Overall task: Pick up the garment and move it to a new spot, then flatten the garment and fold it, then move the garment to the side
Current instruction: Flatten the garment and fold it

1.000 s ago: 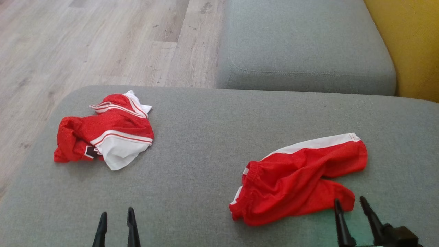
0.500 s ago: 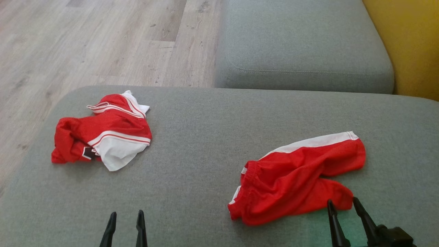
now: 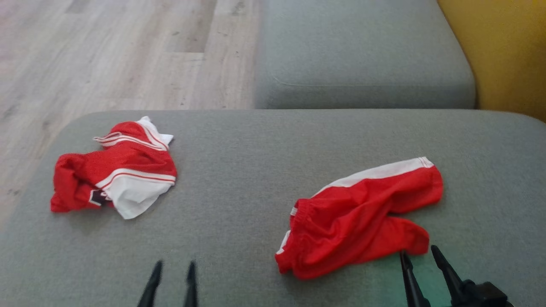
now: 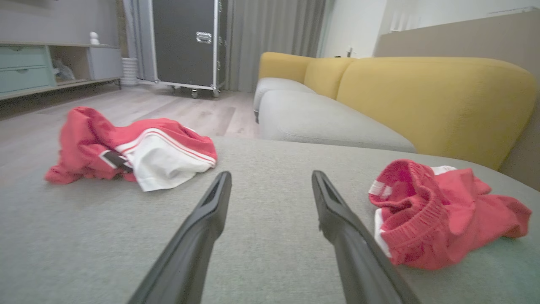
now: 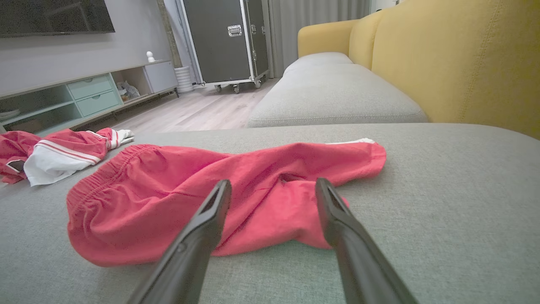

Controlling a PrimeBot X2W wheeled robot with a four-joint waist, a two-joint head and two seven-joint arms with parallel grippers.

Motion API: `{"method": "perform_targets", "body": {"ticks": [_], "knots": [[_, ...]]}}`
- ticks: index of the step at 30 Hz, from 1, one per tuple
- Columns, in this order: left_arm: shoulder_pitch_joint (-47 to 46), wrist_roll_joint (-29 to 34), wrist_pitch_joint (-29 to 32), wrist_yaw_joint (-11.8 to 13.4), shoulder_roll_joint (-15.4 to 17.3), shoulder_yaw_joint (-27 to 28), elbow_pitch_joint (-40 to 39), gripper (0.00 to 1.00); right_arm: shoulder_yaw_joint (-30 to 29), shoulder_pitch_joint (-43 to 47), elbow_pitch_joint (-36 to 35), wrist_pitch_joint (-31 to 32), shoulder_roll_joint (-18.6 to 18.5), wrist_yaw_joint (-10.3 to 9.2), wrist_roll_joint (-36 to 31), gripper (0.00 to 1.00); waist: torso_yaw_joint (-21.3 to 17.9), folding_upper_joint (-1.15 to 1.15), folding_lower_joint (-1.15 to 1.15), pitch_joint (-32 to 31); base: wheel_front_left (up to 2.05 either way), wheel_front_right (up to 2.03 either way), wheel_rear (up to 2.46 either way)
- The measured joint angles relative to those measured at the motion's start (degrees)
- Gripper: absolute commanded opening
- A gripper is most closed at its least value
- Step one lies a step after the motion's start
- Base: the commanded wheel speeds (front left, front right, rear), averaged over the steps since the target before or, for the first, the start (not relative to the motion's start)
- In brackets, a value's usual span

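Observation:
Red shorts with a white side stripe lie rumpled on the grey sofa seat, at right. A second garment, red and white and bunched up, lies at the seat's left end. My right gripper is open, its fingertips just short of the shorts' near leg; in the right wrist view the shorts spread beyond the open right gripper. My left gripper is open over bare cushion, between the two garments. From the left wrist, the left gripper has the shorts to its right and the bunched garment to its left.
A second grey seat cushion lies beyond, with the yellow backrest at right. Wooden floor lies past the seat's left and far edges. A black wheeled case and a low cabinet stand across the room.
The head camera has shifted, sliding the whole scene a little left. My left gripper has moved right, toward the shorts, and shows blurred. The right gripper keeps its place by the shorts' leg.

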Motion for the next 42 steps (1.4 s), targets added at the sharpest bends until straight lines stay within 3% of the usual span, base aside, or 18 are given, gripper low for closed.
{"method": "perform_targets", "body": {"ticks": [5, 14, 22, 23, 24, 25, 36, 42], "knots": [[-7.78, -0.02, 2.2, -2.42, -0.43, -5.0, 3.55, 1.0, 1.04, -0.1, -0.1, 0.12, -1.46, 0.0, 0.0, 1.0, -2.23, 0.0, 0.0, 1.34, 0.0, 0.0, 0.0], [-23.87, -3.86, 10.1, -4.6, -1.51, -14.12, 14.25, 1.0, 3.26, -2.31, -0.24, 0.12, -3.39, 0.0, 0.0, 1.0, -7.54, 0.0, 0.01, 5.34, 0.0, 0.0, 0.0], [-29.72, -14.21, 17.14, -5.6, -1.67, -19.62, 22.32, 1.0, 4.12, -4.5, -0.2, 0.12, -4.11, 0.0, 0.22, 1.0, -12.2, 0.0, 0.01, 8.68, 0.0, 0.0, 0.0], [-30.51, -15.21, 16.92, -5.64, -1.7, -19.92, 22.64, 0.68, 4.12, -4.83, -0.2, 0.12, -4.15, 0.0, 0.36, 1.0, -12.71, 0.0, 0.01, 9.04, 0.0, 0.0, 0.0], [-31.46, -15.72, 15.92, -5.64, -1.69, -20.12, 22.85, 0.14, 4.13, -5.09, -0.19, 0.12, -4.17, 0.0, 0.44, 1.0, -13.21, 0.0, 0.01, 9.39, 0.0, 0.0, 0.0], [-32.52, -15.73, 15.03, -5.64, -1.59, -20.28, 23.14, 0.0, 4.16, -5.42, -0.19, 0.12, -4.17, 0.0, 0.44, 1.0, -13.68, 0.0, 0.01, 9.72, 0.0, 0.0, 0.0], [-54.31, -5.14, 1.93, -6.05, 4.15, -22.96, 25.41, 0.0, 4.32, -6.78, 0.01, 0.12, -4.12, 0.0, 0.44, 1.0, -17.39, 0.0, 0.0, 10.7, 0.0, 0.0, 0.0], [-63.58, 0.63, -0.14, -6.06, 4.65, -27.69, 18.51, 0.0, 4.01, -6.85, 0.0, 0.12, -3.56, 0.0, 0.43, 1.0, -16.88, 0.0, 0.0, 10.59, 0.0, 0.0, 0.0]]}}
